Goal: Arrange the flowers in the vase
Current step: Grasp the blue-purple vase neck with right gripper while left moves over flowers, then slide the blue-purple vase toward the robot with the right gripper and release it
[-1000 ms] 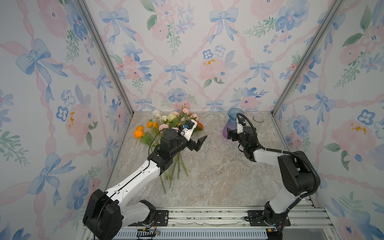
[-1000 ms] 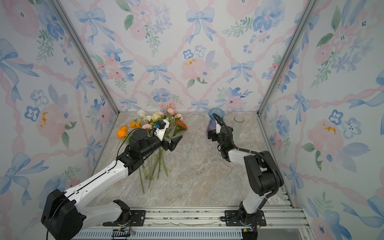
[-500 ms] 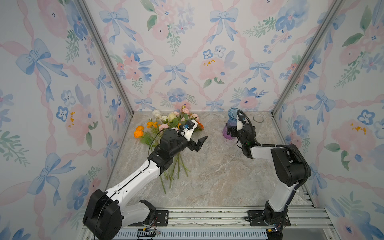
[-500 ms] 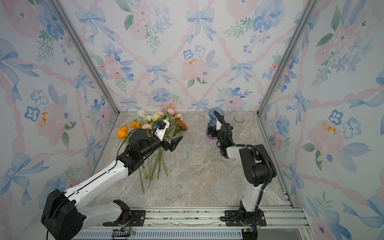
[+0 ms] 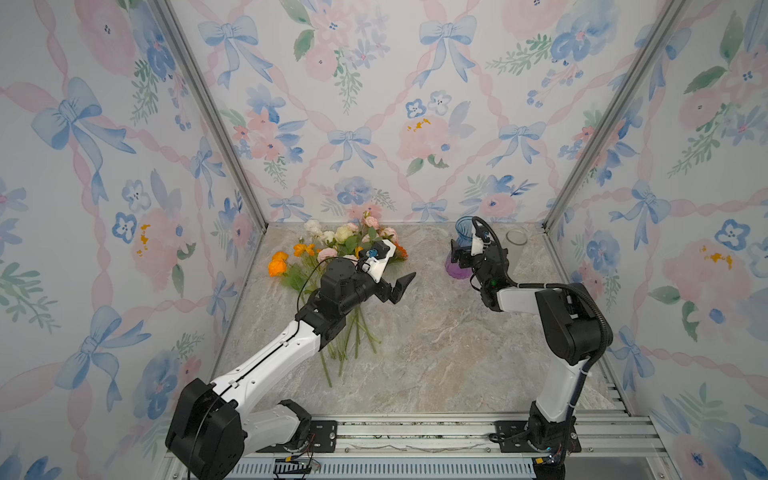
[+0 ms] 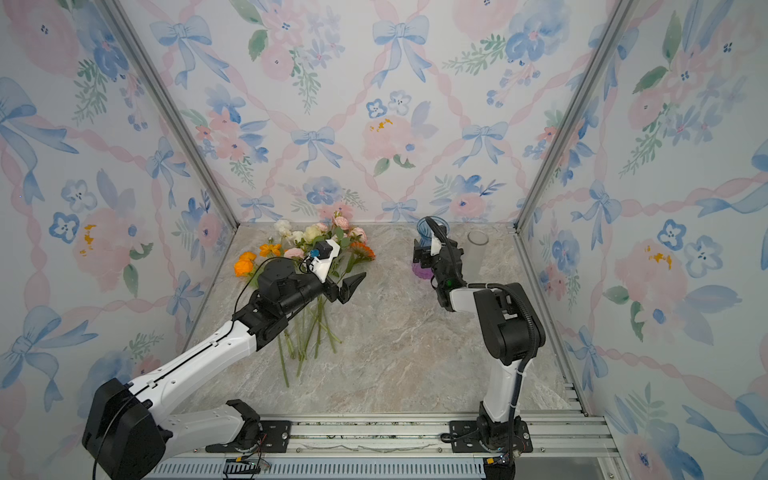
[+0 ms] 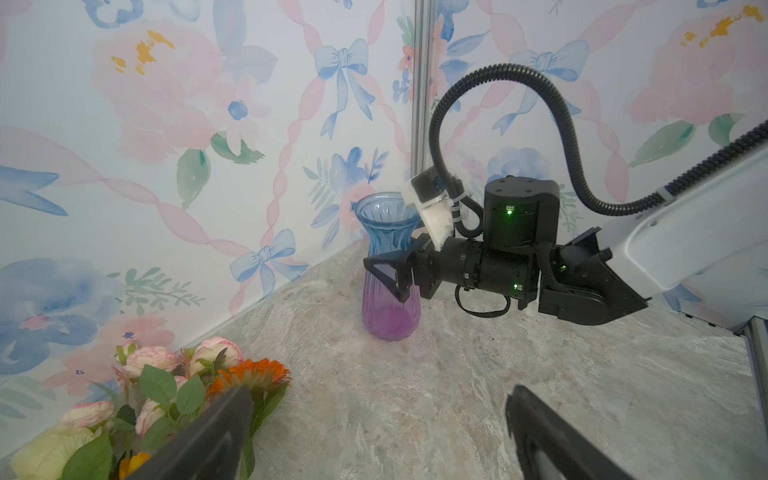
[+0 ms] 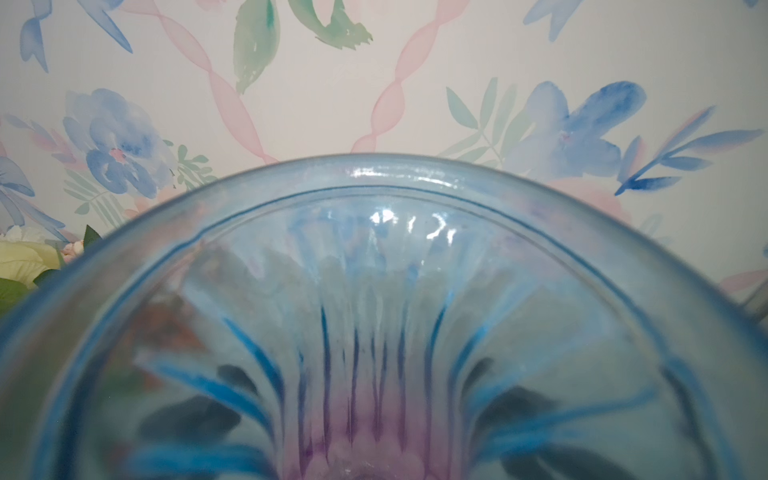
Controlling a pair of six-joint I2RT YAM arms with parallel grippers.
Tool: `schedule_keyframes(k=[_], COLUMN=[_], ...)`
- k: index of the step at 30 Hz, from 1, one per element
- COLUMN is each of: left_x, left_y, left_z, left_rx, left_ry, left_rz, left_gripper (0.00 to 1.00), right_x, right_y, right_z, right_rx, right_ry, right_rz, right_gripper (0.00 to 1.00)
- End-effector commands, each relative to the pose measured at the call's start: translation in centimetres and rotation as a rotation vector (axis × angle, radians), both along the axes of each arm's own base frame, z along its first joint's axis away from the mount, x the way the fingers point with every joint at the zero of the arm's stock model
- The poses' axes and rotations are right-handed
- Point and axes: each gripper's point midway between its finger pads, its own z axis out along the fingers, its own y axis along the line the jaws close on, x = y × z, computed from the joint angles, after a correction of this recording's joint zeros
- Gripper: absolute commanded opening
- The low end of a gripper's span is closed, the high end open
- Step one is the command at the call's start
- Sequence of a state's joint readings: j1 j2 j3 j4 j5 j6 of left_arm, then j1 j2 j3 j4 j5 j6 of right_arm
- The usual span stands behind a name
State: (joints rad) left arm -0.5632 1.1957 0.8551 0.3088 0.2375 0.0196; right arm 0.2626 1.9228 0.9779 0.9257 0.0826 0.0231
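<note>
the bunch of pink, orange, white and cream artificial flowers (image 5: 332,251) lies on the marble tabletop (image 5: 436,332) at back left, blooms toward the rear wall (image 5: 374,124), green stems toward the front rail (image 5: 415,432). the left gripper (image 7: 380,397) hovers over its right edge, jaws wide, empty. the right gripper (image 5: 462,257) straddles the upright blue-and-purple glass vase (image 7: 386,222); whether it grips, i cannot tell.

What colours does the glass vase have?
The vase is blue above, purple below; clearest in the left wrist view.
</note>
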Motion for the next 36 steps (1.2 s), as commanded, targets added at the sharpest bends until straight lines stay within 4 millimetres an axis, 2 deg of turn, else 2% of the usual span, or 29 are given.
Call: schedule_keyframes(k=[1,4,9,14,17,23,30,32,34,35,36], left_x=[-0.6,-0.6,-0.6,-0.6,-0.6,-0.6,-0.7,-0.8,-0.9,-0.9,-1.0], left_y=[-0.2,-0.2,-0.2,-0.2,-0.2,-0.1,0.2,0.3,0.5,0.6,0.8], left_z=[0.5,0.5,0.4,0.3,0.3,0.5,0.7,0.9,1.1,1.3,1.4], left_rx=[-0.003,0.0,0.001,0.004,0.005,0.005,0.006,0.004,0.002,0.002,0.002], left_ry=[-0.027,-0.028,-0.028,-0.026,-0.027,-0.034,-0.046,-0.05,-0.057,-0.061,-0.066], left_rz=[-0.026,-0.026,-0.024,-0.023,-0.024,-0.019,-0.012,-0.011,-0.004,0.001,0.007], left_gripper=[0.98,0.98,0.98,0.98,0.98,0.98,0.98,0.98,0.98,0.98,0.98], right_x=[0.6,0.3,-0.4,-0.2,-0.5,-1.9,-5.5,-7.1,-9.0,-10.3,-11.5], right_y=[0.0,0.2,0.5,0.5,0.6,1.0,2.9,3.8,5.4,6.1,7.2], right_z=[1.5,1.8,2.5,2.3,2.5,4.5,8.4,9.1,9.3,10.3,10.3], right_rx=[0.031,0.031,0.054,0.06,0.068,0.1,0.149,0.163,0.151,0.143,0.124], right_ry=[-0.062,-0.093,-0.16,-0.139,-0.153,-0.229,-0.273,-0.277,-0.269,-0.286,-0.28], right_rz=[0.008,0.024,0.051,0.051,0.059,0.106,0.232,0.27,0.322,0.347,0.374], right_gripper=[0.9,0.87,0.71,0.63,0.53,0.42,0.31,0.3,0.29,0.29,0.29])
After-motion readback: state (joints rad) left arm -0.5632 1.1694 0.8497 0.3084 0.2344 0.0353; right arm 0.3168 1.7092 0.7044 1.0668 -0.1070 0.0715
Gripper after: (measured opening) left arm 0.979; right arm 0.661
